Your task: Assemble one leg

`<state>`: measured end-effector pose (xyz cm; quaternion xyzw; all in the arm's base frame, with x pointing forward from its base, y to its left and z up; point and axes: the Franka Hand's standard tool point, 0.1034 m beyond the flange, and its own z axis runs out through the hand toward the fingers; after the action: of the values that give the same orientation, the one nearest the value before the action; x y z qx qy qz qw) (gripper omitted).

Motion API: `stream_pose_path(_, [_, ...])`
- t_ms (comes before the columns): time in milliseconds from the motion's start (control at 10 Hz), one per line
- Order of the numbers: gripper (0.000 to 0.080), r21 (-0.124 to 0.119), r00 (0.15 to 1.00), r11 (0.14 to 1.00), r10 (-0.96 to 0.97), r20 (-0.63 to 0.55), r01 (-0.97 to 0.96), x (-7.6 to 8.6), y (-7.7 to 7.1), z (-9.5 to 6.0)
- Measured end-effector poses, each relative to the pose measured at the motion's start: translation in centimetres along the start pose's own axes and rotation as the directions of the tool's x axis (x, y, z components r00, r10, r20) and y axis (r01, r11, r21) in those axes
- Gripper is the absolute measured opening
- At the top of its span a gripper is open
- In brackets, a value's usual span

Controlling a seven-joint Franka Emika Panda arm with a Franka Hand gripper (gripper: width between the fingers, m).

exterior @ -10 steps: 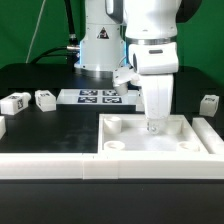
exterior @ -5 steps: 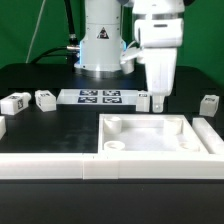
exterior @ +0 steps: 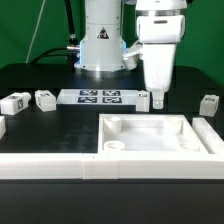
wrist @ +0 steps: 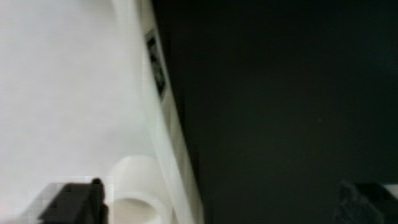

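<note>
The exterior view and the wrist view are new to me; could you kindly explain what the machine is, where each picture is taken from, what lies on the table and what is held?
The machine is a robot arm ending in a two-finger claw. The exterior view comes from a camera standing off the arm; the wrist view comes from a camera on its wrist, looking down past the dark fingertips. On the black table lie a large white panel, several small white legs with tags, and the marker board, a flat strip of tags. The claw hangs open over the panel's edge, and nothing shows between its fingers.
</note>
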<state>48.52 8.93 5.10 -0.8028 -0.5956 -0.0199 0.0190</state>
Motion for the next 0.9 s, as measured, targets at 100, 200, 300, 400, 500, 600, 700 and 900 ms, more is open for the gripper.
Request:
stream_pose_path(100, [0.0649,-0.001,0.995,0.995,0.095,-0.004,-0.095,0.1,-0.2,0.0])
stream_pose_path(200, [0.0649,-0.011,0.955,0.955,0.297,-0.025,-0.297,0.6,-1.2,0.0])
stream_pose_path(300, [0.0649,-0.005,0.902,0.903,0.430,-0.031,-0.430,1.4,-2.2,0.3])
stream_pose_path(400, [0.0649,0.008,0.834,0.834,0.551,-0.033,-0.551,2.1,-2.6,0.4])
stream_pose_path(500, [0.0649,0.018,0.767,0.767,0.641,-0.033,-0.641,2.8,-3.0,0.5])
stream_pose_path(600, [0.0649,0.026,0.700,0.701,0.714,-0.030,-0.713,3.8,-3.7,0.7])
stream_pose_path(700, [0.0649,0.041,0.578,0.579,0.816,-0.022,-0.815,5.1,-4.6,0.9])
stream_pose_path(900, [0.0649,0.062,0.411,0.411,0.911,-0.005,-0.910,7.1,-5.7,1.4])
